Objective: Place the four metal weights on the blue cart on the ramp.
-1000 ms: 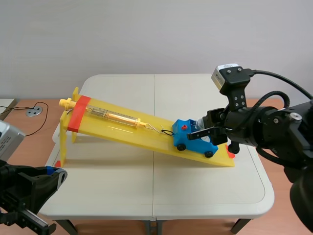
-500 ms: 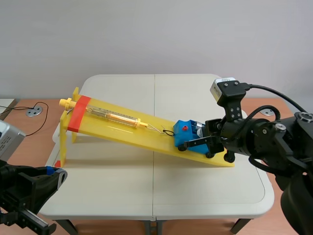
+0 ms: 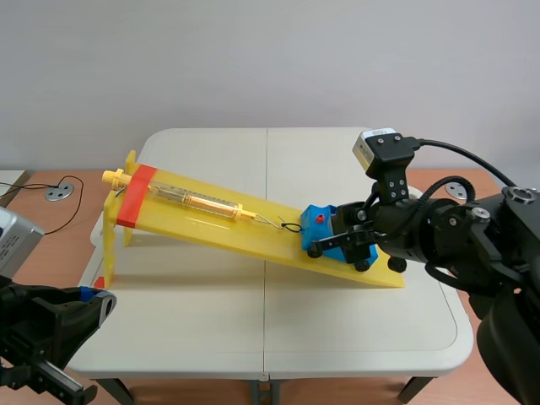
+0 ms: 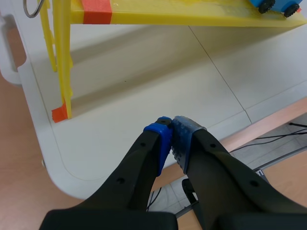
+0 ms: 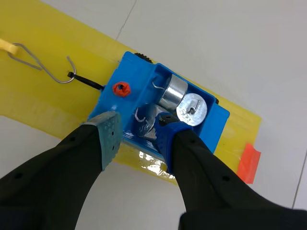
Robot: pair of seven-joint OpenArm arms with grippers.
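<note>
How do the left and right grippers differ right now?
The left gripper is shut on nothing, pads touching; the right gripper is open. The left hangs over the table edge, far from the cart; the right straddles the cart's side wall, one pad outside, one inside by the weights. Both have black fingers with dotted pads.

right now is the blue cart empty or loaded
Loaded: the right wrist view shows silver metal weights lying inside the blue cart. At least three show; whether all four are in, cannot tell.
</note>
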